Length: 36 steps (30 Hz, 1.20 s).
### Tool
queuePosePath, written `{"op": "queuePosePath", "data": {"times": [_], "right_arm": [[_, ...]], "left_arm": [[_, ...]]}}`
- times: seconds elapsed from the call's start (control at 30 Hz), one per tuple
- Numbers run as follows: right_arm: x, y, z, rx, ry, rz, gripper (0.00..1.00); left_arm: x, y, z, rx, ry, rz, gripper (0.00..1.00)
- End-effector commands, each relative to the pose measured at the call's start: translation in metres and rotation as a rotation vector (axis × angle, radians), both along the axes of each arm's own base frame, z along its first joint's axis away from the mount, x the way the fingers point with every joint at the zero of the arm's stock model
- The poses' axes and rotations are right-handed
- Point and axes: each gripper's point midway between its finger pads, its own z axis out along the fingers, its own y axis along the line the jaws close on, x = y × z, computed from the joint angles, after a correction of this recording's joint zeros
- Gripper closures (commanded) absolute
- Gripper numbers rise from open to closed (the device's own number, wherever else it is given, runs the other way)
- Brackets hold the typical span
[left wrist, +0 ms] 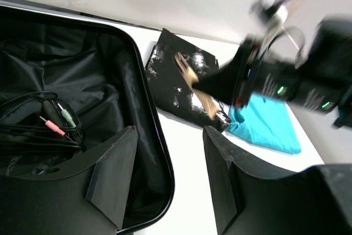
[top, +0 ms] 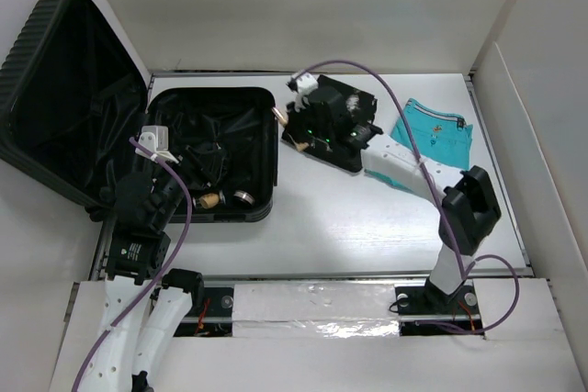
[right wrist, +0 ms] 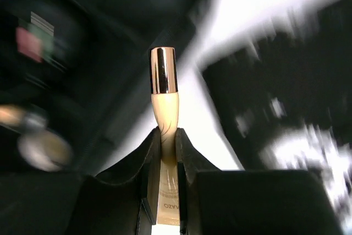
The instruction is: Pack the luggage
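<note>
Luggage: the luggage [top: 216, 107] lies open at the table's left, its lid leaning out to the left, the lined tray facing up.
Already inside: cables [left wrist: 49, 122] on the lining; two small items near the tray's near rim, possibly cosmetics, too small to name.
Right gripper: the right gripper [right wrist: 163, 136] sits just off the luggage's right rim, jaws nearly closed and clamped on a cream tube [right wrist: 163, 97] with a shiny metallic cap, which points toward the luggage.
Left gripper: the left gripper [left wrist: 168, 171] hangs over the tray's middle, jaws about half spread with nothing between them.
Outside the luggage: a black patterned cloth [top: 335, 140] just to its right, under the right wrist; a teal cloth [top: 432, 130] farther right, right beside the black one.
Step in hand: by my reading, carrying the tube over the rim and into the tray.
Doing it well: lift enough that the tube's cap clears the rim, cross to bare lining away from the cables, lower until the tube is close to the lining, then open so it neither rolls nor bounces.
Watch for: the grip is on the tube's lower half, so it may pivot; keep the wrist steady, and keep the left arm out of the path.
Left to pack: both cloths, judging from where they lie.
</note>
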Motion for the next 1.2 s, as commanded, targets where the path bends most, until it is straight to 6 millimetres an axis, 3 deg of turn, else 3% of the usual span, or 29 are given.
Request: {"op": "queuePosePath", "data": {"times": [0.0, 0.03, 0.07, 0.1, 0.17, 0.2, 0.23, 0.3, 0.33, 0.37, 0.4, 0.43, 0.47, 0.5, 0.53, 0.57, 0.63, 0.67, 0.7, 0.77, 0.8, 0.87, 0.9, 0.93, 1.0, 1.03, 1.1, 1.13, 1.17], "right_arm": [[-0.020, 0.080, 0.083, 0.176, -0.111, 0.190, 0.89], [-0.024, 0.097, 0.089, 0.187, -0.107, 0.228, 0.80], [-0.028, 0.111, 0.093, 0.194, -0.101, 0.262, 0.52], [-0.027, 0.119, 0.095, 0.187, -0.092, 0.268, 0.39], [-0.025, 0.112, 0.095, 0.202, -0.099, 0.251, 0.20], [-0.025, 0.103, 0.129, 0.288, -0.174, 0.239, 0.20], [-0.020, 0.081, 0.092, 0.250, -0.122, 0.197, 0.18], [-0.017, 0.056, 0.091, 0.278, -0.136, 0.158, 0.28], [-0.016, 0.030, 0.107, 0.296, -0.163, 0.121, 0.43], [-0.020, 0.010, 0.072, 0.250, -0.117, 0.075, 0.76], [-0.021, -0.004, 0.070, 0.258, -0.129, 0.044, 0.89], [-0.032, -0.023, 0.088, 0.284, -0.171, 0.021, 0.98], [-0.040, -0.041, 0.055, 0.242, -0.132, -0.017, 1.00], [-0.036, -0.065, 0.053, 0.232, -0.151, -0.108, 1.00], [-0.040, -0.079, 0.050, 0.228, -0.153, -0.146, 1.00], [-0.048, -0.107, 0.046, 0.225, -0.167, -0.208, 1.00], [-0.059, -0.132, 0.044, 0.235, -0.173, -0.262, 1.00], [-0.068, -0.147, 0.060, 0.268, -0.220, -0.280, 0.96], [-0.070, -0.164, 0.046, 0.247, -0.207, -0.310, 0.92], [-0.075, -0.177, 0.047, 0.249, -0.214, -0.316, 0.82], [-0.079, -0.187, 0.048, 0.255, -0.207, -0.324, 0.79], [-0.084, -0.192, 0.050, 0.270, -0.200, -0.326, 0.67], [-0.091, -0.192, 0.059, 0.298, -0.219, -0.311, 0.64], [-0.092, -0.198, 0.057, 0.302, -0.224, -0.326, 0.62], [-0.097, -0.211, 0.066, 0.321, -0.262, -0.355, 0.52], [-0.099, -0.215, 0.070, 0.325, -0.271, -0.363, 0.52], [-0.105, -0.221, 0.072, 0.334, -0.271, -0.374, 0.43], [-0.109, -0.227, 0.082, 0.353, -0.301, -0.385, 0.40], [-0.112, -0.231, 0.084, 0.361, -0.312, -0.390, 0.34]], "left_arm": [[0.000, 0.001, 0.012, -0.003, -0.054, 0.004, 0.52], [0.001, 0.004, 0.012, -0.004, -0.052, 0.022, 0.51], [0.002, 0.005, 0.011, -0.005, -0.047, 0.034, 0.51], [0.001, 0.007, 0.011, -0.005, -0.048, 0.045, 0.52], [0.002, 0.012, 0.010, -0.010, -0.040, 0.075, 0.53], [0.002, 0.013, 0.009, -0.012, -0.038, 0.082, 0.54], [0.003, 0.013, 0.009, -0.018, -0.036, 0.083, 0.60], [0.005, 0.010, 0.008, -0.023, -0.029, 0.072, 0.67], [0.006, 0.008, 0.008, -0.028, -0.026, 0.062, 0.74], [0.007, 0.007, 0.009, -0.039, -0.027, 0.057, 0.77], [0.010, 0.005, 0.007, -0.046, -0.015, 0.053, 0.81], [0.010, 0.002, 0.006, -0.053, -0.010, 0.039, 0.84], [0.012, -0.001, 0.009, -0.065, -0.020, 0.023, 0.85], [0.017, -0.003, 0.005, -0.084, 0.004, 0.017, 0.85], [0.017, -0.011, -0.001, -0.097, 0.025, -0.035, 0.87], [0.021, -0.014, 0.002, -0.115, 0.012, -0.059, 0.88], [0.027, -0.034, -0.014, -0.172, 0.071, -0.160, 0.93], [0.032, -0.040, -0.005, -0.200, 0.030, -0.197, 0.95], [0.045, -0.047, -0.018, -0.225, 0.084, -0.219, 0.98], [0.057, -0.059, -0.017, -0.302, 0.115, -0.276, 1.00], [0.061, -0.087, -0.021, -0.315, 0.160, -0.353, 1.00], [0.073, -0.113, -0.016, -0.290, 0.157, -0.324, 1.00], [0.081, -0.131, -0.027, -0.256, 0.195, -0.309, 1.00], [0.084, -0.158, -0.003, -0.229, 0.147, -0.281, 1.00], [0.105, -0.186, -0.023, -0.144, 0.223, -0.208, 1.00], [0.113, -0.195, -0.029, -0.143, 0.245, -0.201, 1.00], [0.126, -0.209, -0.063, -0.142, 0.342, -0.146, 1.00], [0.132, -0.214, -0.065, -0.140, 0.336, -0.105, 0.97], [0.122, -0.232, -0.071, -0.112, 0.344, -0.103, 0.91]]}}
